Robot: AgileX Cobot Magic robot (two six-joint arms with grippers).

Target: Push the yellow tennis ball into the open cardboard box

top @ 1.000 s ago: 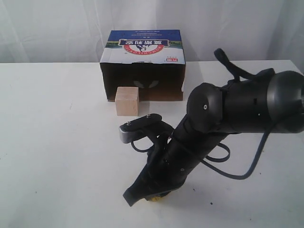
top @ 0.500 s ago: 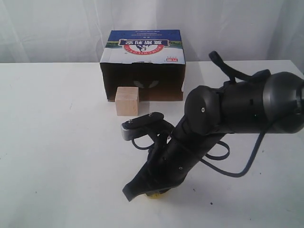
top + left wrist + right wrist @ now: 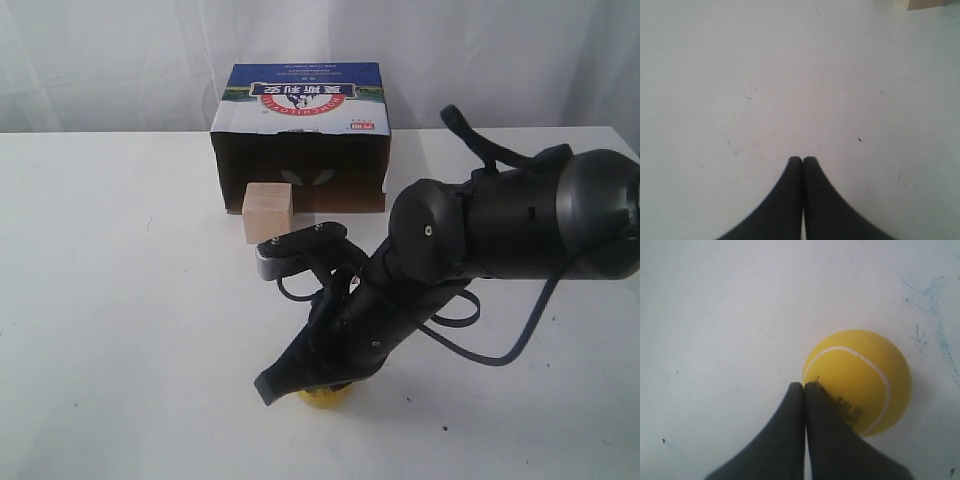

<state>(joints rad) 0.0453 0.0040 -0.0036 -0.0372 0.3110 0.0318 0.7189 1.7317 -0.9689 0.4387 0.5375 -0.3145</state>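
Note:
The yellow tennis ball lies near the table's front edge, mostly hidden under my right arm. In the right wrist view the ball shows its white seam and barcode sticker. My right gripper is shut and empty, with one finger's side touching the ball. In the exterior view that gripper's housing ends just left of the ball. The open cardboard box stands at the back, its dark opening facing forward. My left gripper is shut over bare table.
A pale wooden cube stands in front of the left part of the box's opening; its corner shows in the left wrist view. The right arm and its cable cover the table's middle right. The tabletop is white.
My right gripper and the ball have shifted a little toward the box, and more of the ball shows from under the arm.

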